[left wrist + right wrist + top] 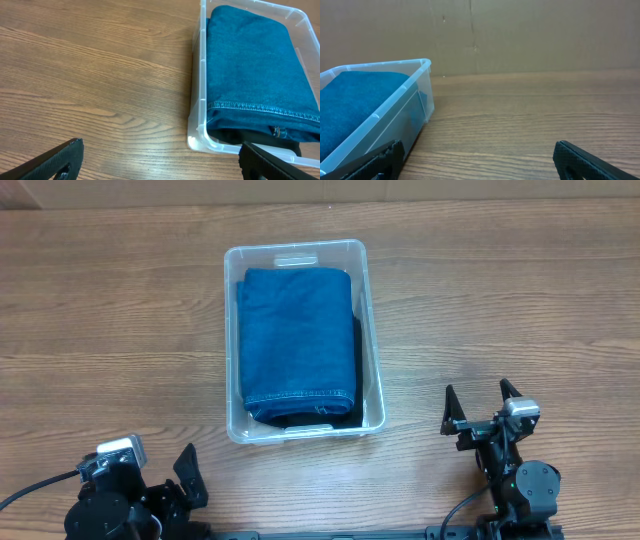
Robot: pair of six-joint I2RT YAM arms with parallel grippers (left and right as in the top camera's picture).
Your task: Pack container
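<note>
Spanning the scene, the tabletop [120, 300] carries the container [231, 340] centrally, long axis running away from the robot, with folded jeans [298, 335] filling it. The left tool [160, 160], spread and empty, seems nearer, off its front-left corner. The right tool [477, 395], likewise spread, sits off its front-right.

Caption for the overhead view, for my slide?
Jeans packed in the container; left arm and right arm rest apart from it, jaws open, empty.

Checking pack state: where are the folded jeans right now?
Overhead view: the folded jeans lie inside the container, mid-table, on top of a dark garment, ahead and left of the right gripper.
</note>
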